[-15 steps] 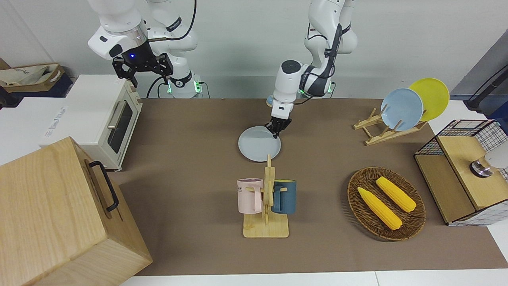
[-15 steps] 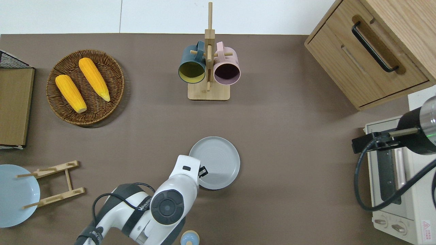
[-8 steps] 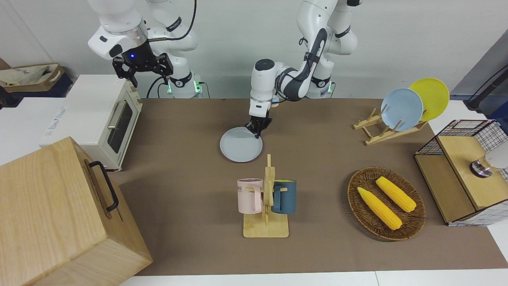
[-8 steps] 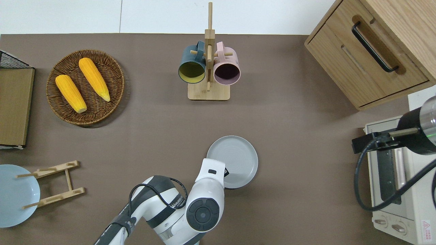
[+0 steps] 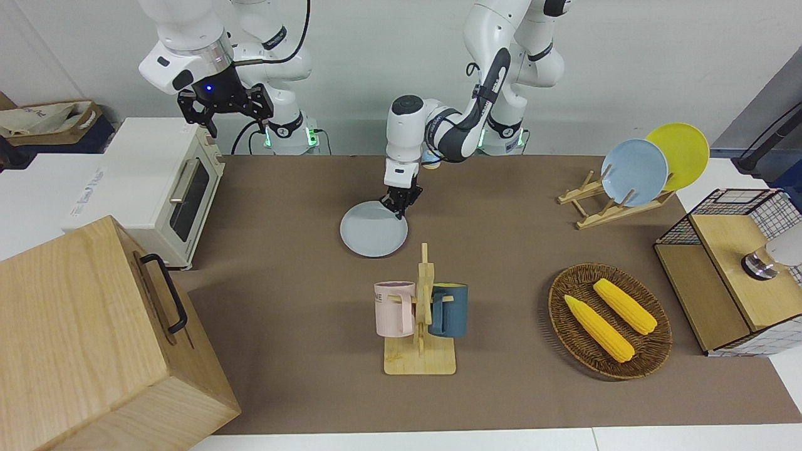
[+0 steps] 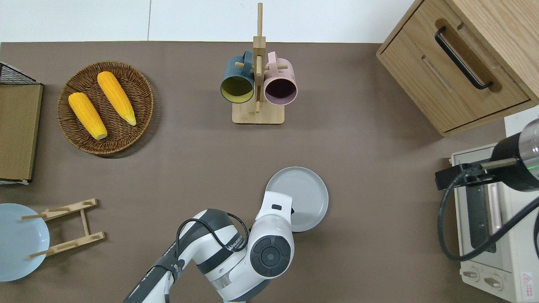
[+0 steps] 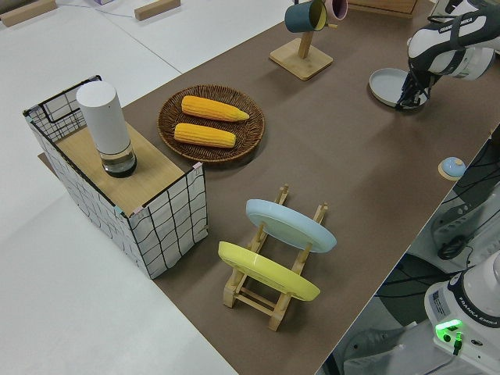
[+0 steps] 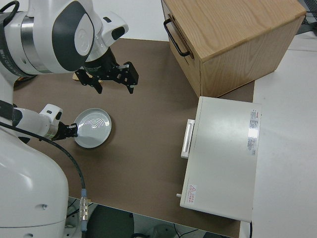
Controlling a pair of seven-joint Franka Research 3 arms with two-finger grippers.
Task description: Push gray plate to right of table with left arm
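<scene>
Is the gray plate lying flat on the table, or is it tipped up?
Flat. The gray plate rests fully on the table, no rim raised, with the left tool at its edge nearer the robots.

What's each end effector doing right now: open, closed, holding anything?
Left end effector: fingers together, tips down at the gray plate rim, gripping it.
Right end effector: open, holding nothing, arm parked.
</scene>
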